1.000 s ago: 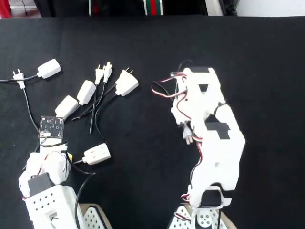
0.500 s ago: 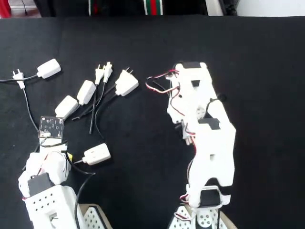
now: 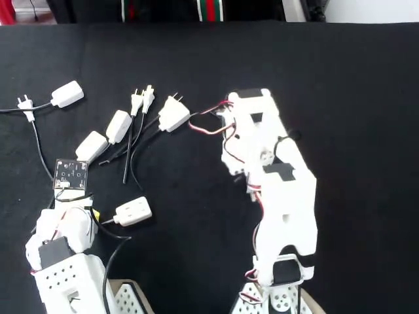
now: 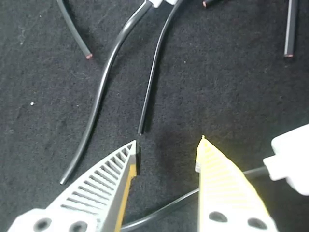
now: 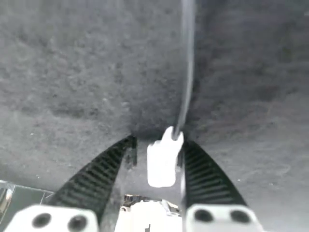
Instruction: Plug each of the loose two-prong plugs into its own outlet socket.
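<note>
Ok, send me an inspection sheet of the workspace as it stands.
Surface: black cloth table.
Job's things: far-left socket, two middle sockets, near socket; plug pair, lone plug, pronged adaptor; none plugged in.
Clutter: nothing seen.
Grippers: left gripper open over cable ends; right gripper part open around a white plug.
Cables: black cables with cut ends; red and white wires on the right arm.
Surroundings: striped fabric beyond the table's far edge.
</note>
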Tool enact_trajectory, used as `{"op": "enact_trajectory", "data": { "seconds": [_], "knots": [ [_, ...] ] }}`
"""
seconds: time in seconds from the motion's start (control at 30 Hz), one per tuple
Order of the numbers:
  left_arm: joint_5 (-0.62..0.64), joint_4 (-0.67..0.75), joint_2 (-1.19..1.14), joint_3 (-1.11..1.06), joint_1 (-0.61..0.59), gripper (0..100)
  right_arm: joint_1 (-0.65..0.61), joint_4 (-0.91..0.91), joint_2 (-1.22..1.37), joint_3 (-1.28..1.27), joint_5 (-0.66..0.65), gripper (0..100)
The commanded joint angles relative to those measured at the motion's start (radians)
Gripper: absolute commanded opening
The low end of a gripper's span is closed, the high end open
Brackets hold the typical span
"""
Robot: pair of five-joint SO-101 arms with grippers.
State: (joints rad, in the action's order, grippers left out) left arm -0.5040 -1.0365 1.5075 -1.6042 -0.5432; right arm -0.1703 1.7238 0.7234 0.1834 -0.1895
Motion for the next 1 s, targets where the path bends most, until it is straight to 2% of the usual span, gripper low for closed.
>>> {"op": "enact_trajectory", "data": {
  "seconds": [0.0,0.17,0.57,0.67,0.8,0.97],
  "knots": [
    [-0.008,0.015,0.008,0.004,0.008,20,-0.043,0.04,0.015,-0.077,0.009,12.1],
    [-0.008,0.015,0.008,0.004,0.008,20,-0.04,0.04,0.01,-0.145,0.009,12.1],
    [-0.008,0.015,0.008,0.004,0.008,20,-0.015,0.037,0.01,-0.119,0.009,11.7],
    [-0.008,0.015,0.008,0.004,0.008,20,0.023,0.037,0.01,-0.084,0.009,4.4],
    [-0.008,0.015,0.008,0.004,0.008,20,0.063,0.037,0.01,-0.048,0.003,4.2],
    [-0.008,0.015,0.008,0.004,0.008,20,0.051,0.034,0.01,-0.042,0.0,4.3]
  ]
}}
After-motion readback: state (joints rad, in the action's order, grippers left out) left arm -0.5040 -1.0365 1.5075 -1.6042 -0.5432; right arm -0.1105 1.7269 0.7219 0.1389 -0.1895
